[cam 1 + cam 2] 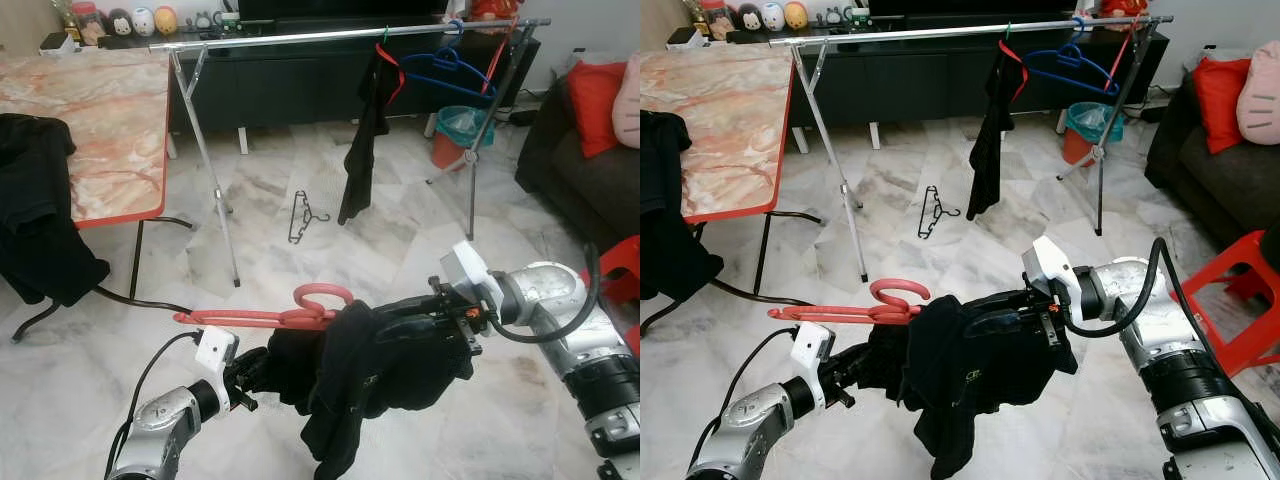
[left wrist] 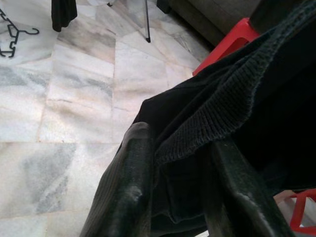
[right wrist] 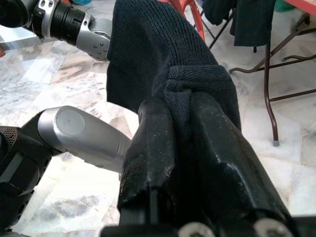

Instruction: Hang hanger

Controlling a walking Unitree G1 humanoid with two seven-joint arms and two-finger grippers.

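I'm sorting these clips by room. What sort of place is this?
Most likely a home living room used for drying laundry: a clothes rack stands on the marble floor, with a dark sofa holding a red cushion and a low TV cabinet.

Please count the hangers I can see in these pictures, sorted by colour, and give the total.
Pink: 1, hanger carrying the black garment that both grippers grip.
Blue: 1, on the rail.
Red: 1, on the rail under the hanging cloth.
Black: 1, on the floor.
Total: 4
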